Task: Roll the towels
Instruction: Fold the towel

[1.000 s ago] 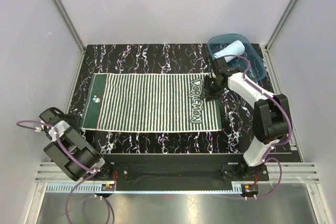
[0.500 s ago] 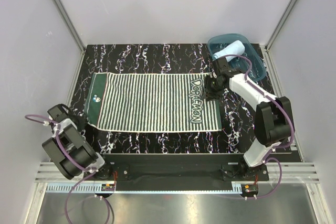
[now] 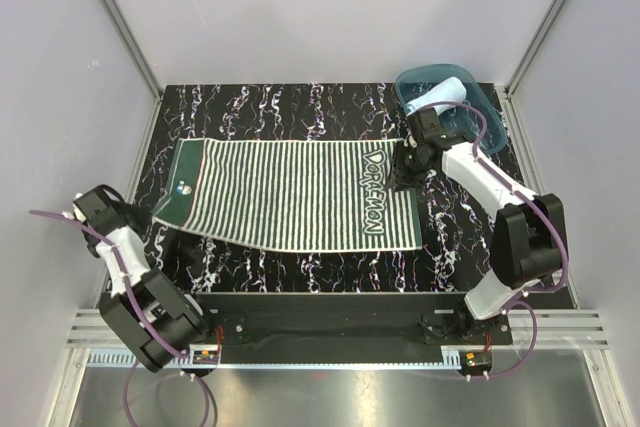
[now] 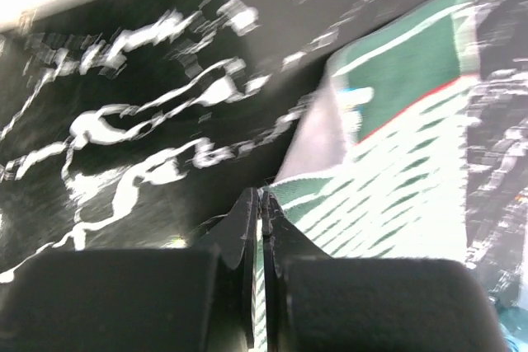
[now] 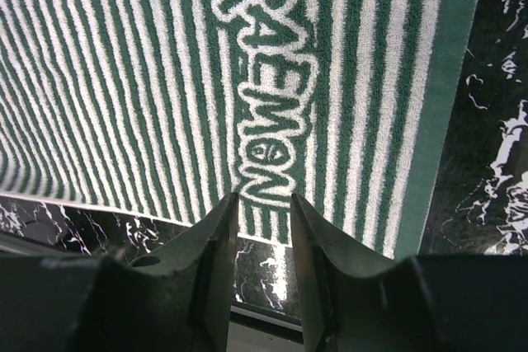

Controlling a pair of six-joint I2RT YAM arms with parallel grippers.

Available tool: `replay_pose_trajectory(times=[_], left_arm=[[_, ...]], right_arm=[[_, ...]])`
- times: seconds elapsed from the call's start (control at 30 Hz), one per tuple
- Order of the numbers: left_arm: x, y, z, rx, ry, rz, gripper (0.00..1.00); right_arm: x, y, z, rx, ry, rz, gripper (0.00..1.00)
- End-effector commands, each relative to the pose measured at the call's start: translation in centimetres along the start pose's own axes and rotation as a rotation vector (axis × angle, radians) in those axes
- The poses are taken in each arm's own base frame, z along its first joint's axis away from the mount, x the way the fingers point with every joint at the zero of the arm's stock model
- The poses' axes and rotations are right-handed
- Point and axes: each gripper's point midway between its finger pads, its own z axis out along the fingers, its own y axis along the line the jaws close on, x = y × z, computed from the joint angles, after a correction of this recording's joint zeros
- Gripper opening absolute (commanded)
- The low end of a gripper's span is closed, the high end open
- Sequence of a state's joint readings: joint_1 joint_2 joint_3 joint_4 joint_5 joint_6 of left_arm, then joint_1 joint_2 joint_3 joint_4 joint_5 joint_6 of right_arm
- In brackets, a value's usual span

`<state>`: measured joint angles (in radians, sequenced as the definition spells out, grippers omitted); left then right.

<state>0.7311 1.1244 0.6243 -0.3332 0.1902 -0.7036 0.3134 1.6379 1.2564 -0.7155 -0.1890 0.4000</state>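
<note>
Where pinched by the left gripper point(image 4: 261, 199), the soft green-and-white striped towel point(image 3: 290, 192) is lifted.
The right gripper point(image 5: 260, 204) is held open above it, beside a see-through teal tub point(image 3: 492, 112).

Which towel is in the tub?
The plain light blue cloth towel, bundled inside the translucent teal plastic tub; the dark green-and-white striped towel lies spread on the table.

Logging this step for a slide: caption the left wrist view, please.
Left tool shut on the striped towel at its edge, corner raised off the marbled table.
</note>
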Motion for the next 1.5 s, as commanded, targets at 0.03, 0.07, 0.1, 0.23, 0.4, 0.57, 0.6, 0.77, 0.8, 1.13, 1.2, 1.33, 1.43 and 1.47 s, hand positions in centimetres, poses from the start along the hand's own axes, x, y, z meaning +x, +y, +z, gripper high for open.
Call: replay_pose_trajectory(times=[0.03,0.07,0.1,0.23,0.4,0.57,0.6,0.77,0.8,1.13,1.2,1.33,1.43,1.47], left_arm=[[-1.8,-3.3,-3.2,0.103,-0.034,0.088,0.00],[-1.7,-3.4,-3.5,0.109,-0.030,0.098,0.00],[-1.4,-3.2,-3.7,0.106,-0.019,0.105,0.00],[-1.4,-3.0,-4.6,0.096,-0.023,0.166,0.00],[0.3,-3.3,-4.8,0.155,0.013,0.139,0.00],[0.6,-3.4,-4.6,0.166,0.026,0.132,0.00],[0.7,-3.4,-4.5,0.172,0.028,0.131,0.00],[1.2,-3.5,-4.4,0.190,0.026,0.133,0.00],[1.2,-3.5,-4.4,0.193,0.027,0.134,0.00],[1.5,-3.8,-4.3,0.200,0.033,0.147,0.00],[1.6,-3.7,-4.2,0.198,0.034,0.148,0.00],[1.4,-3.8,-4.3,0.201,0.025,0.152,0.00],[1.3,-3.8,-4.5,0.198,0.017,0.152,0.00],[1.3,-3.8,-4.5,0.197,0.018,0.153,0.00]], right_arm=[[-0.5,0.5,-3.4,-0.007,-0.093,0.006,0.40],[-0.6,0.1,-3.6,0.003,-0.111,0.021,0.41],[-0.1,-0.5,-3.7,0.018,-0.114,0.042,0.42],[0.7,-3.7,-5.5,0.137,-0.168,0.158,0.45],[3.8,-6.8,-5.5,0.191,-0.133,0.307,0.67],[7.7,-9.1,-4.9,0.273,-0.096,0.397,0.67],[8.1,-9.4,-4.7,0.282,-0.092,0.407,0.67],[10.2,-9.9,-3.1,0.273,-0.053,0.456,0.64],[10.3,-9.9,-2.9,0.273,-0.050,0.463,0.63],[11.7,-10.5,0.2,0.260,-0.009,0.495,0.51],[11.5,-10.6,0.3,0.263,-0.015,0.489,0.50],[11.3,-10.5,0.9,0.259,-0.006,0.484,0.46],[11.5,-10.3,1.5,0.242,0.005,0.486,0.42],[11.7,-10.3,1.6,0.236,0.013,0.487,0.41]])
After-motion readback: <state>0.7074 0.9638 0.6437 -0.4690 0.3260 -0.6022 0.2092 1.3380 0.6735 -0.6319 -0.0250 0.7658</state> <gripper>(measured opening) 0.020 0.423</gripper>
